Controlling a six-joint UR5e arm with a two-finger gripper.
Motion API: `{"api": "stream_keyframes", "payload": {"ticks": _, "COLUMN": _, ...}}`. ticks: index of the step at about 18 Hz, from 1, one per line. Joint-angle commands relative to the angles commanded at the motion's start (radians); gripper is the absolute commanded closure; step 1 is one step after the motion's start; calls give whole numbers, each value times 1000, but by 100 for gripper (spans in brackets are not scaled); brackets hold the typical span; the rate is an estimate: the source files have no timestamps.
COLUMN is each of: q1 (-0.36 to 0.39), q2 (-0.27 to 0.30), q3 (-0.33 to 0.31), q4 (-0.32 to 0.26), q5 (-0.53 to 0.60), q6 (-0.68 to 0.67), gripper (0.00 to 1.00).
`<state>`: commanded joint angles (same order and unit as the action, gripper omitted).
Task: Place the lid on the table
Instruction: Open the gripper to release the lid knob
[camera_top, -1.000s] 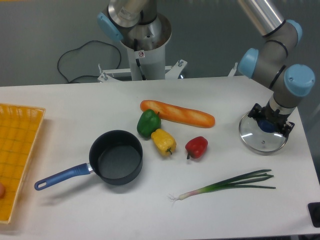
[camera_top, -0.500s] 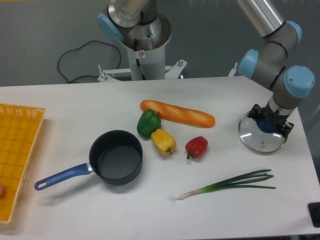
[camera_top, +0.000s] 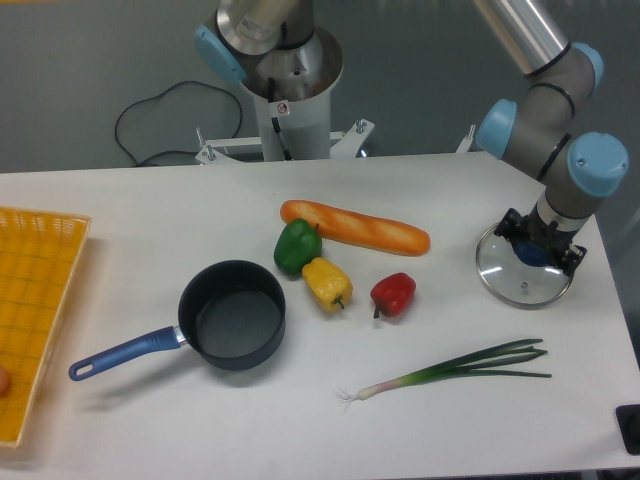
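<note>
The lid (camera_top: 520, 276), a clear glass disc with a thin metal rim, is at the right end of the white table (camera_top: 300, 420), low over or on its surface; I cannot tell which. My gripper (camera_top: 540, 250) comes down on it from above. Its black fingers are shut on the blue centre knob, which shows between them. The dark saucepan (camera_top: 232, 315) with a blue handle stands uncovered left of the middle, far from the lid.
A baguette (camera_top: 355, 227), a green pepper (camera_top: 296, 246), a yellow pepper (camera_top: 327, 282) and a red pepper (camera_top: 393, 294) lie mid-table. A spring onion (camera_top: 455, 368) lies in front of the lid. A yellow gridded tray (camera_top: 35, 310) sits at the left edge.
The gripper and the lid have hardly moved. Nothing else has moved.
</note>
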<state>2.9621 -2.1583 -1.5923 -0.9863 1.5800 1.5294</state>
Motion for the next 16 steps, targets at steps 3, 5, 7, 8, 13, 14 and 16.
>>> {"api": "stream_keyframes", "payload": {"ticks": 3, "q1": 0, "q2": -2, "q3": 0, "q4": 0, "q5": 0, "q6": 0, "gripper": 49}}
{"api": "stream_keyframes", "payload": {"ticks": 5, "q1": 0, "q2": -3, "q3": 0, "q4": 0, "q5": -2, "q6": 0, "gripper": 49}}
{"api": "stream_keyframes", "payload": {"ticks": 7, "q1": 0, "q2": -3, "q3": 2, "q4": 0, "q5": 0, "q6": 0, "gripper": 48}}
{"api": "stream_keyframes", "payload": {"ticks": 8, "q1": 0, "q2": -3, "q3": 0, "q4": 0, "q5": 0, "q6": 0, "gripper": 48}}
{"api": "stream_keyframes", "payload": {"ticks": 13, "q1": 0, "q2": -3, "q3": 0, "q4": 0, "q5": -2, "q6": 0, "gripper": 42}}
{"api": "stream_keyframes", "payload": {"ticks": 14, "q1": 0, "q2": -3, "q3": 0, "q4": 0, "q5": -2, "q6": 0, "gripper": 40}}
{"api": "stream_keyframes", "payload": {"ticks": 16, "q1": 0, "q2": -3, "q3": 2, "q4": 0, "q5": -2, "q6": 0, "gripper": 39}}
